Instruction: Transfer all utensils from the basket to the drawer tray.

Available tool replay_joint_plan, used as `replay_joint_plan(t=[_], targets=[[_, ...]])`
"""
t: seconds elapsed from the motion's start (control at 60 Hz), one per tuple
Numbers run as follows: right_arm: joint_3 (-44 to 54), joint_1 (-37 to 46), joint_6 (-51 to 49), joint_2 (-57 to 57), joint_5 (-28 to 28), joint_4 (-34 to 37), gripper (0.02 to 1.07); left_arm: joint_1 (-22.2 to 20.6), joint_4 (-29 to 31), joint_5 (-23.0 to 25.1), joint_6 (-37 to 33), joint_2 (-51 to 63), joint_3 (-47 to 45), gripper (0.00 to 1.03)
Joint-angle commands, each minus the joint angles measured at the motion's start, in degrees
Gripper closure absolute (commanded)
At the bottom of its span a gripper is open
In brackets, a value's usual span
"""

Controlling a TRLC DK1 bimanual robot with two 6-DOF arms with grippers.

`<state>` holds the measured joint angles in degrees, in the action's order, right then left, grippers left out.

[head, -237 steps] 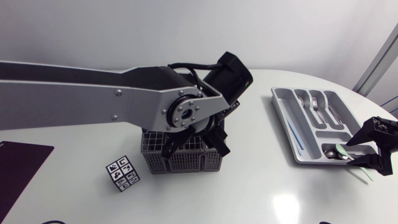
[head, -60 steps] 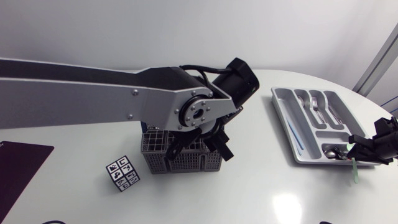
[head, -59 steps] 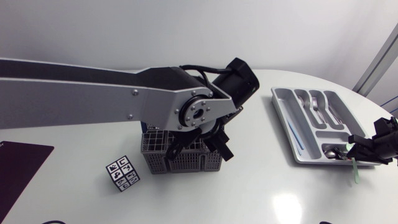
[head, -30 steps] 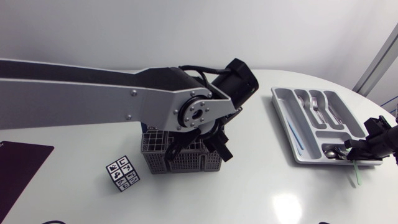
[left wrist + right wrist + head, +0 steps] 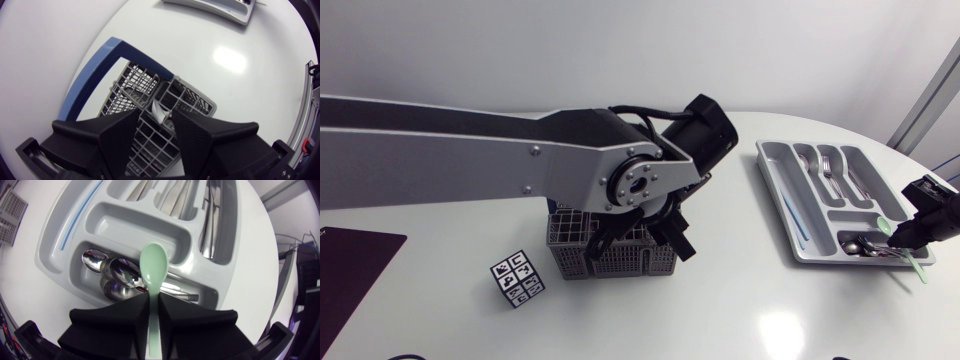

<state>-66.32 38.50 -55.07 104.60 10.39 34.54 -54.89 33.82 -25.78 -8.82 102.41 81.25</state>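
The grey wire basket [image 5: 610,257] stands mid-table under my left gripper [image 5: 638,232]. In the left wrist view that gripper [image 5: 156,114] hovers open over the basket [image 5: 130,90], with a pale utensil tip [image 5: 159,110] poking up between its fingers without touching both. The grey drawer tray [image 5: 770,170] lies at the right. My right gripper [image 5: 918,228] is shut on a green spoon [image 5: 917,265]. In the right wrist view the green spoon [image 5: 153,265] reaches over the tray's [image 5: 55,235] near compartment, above several metal spoons [image 5: 112,275].
Forks and knives [image 5: 825,165] fill the tray's long compartments, and a blue stick [image 5: 790,215] lies in its side slot. A patterned cube [image 5: 517,280] sits left of the basket. A dark mat [image 5: 350,275] covers the table's near left corner.
My right gripper has closed on the green spoon and swung it from hanging down past the tray's near edge to pointing over the spoon compartment. The left arm has stayed still.
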Motion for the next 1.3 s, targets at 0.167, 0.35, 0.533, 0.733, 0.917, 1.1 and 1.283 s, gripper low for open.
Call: replay_joint_plan(t=[0.167, 0.35, 0.533, 0.733, 0.917, 1.1, 1.283], targets=[[-1.4, -1.1, -25.1, -0.9, 0.2, 3.1, 0.99, -0.1, 0.5, 0.2, 0.7, -1.7, -1.4, 0.56], [-1.6, -1.7, -37.0, -1.8, 0.2, 8.3, 0.99, -0.1, 0.5, 0.2, 0.7, -1.7, -1.5, 0.56], [2.2, -1.9, -47.9, -3.1, -0.7, 4.8, 0.99, 0.0, 0.5, 0.2, 0.6, -1.6, -1.4, 0.56], [7.9, -1.0, -56.4, -5.3, -0.9, -3.2, 0.91, 0.0, 0.5, 0.2, 0.6, -1.6, -1.5, 0.56], [9.7, -0.5, -57.5, -6.2, -0.5, -6.2, 0.60, -0.1, 0.5, 0.3, 0.6, -1.5, -1.4, 0.56], [8.8, 1.2, -56.7, -10.9, 6.6, -4.2, 0.06, 0.0, 0.5, 0.3, 0.6, -2.0, -1.4, 0.56], [4.4, 3.3, -52.1, -12.0, 14.2, 2.1, 0.06, 0.1, 0.5, 0.4, 0.6, -2.0, -1.4, 0.56]])
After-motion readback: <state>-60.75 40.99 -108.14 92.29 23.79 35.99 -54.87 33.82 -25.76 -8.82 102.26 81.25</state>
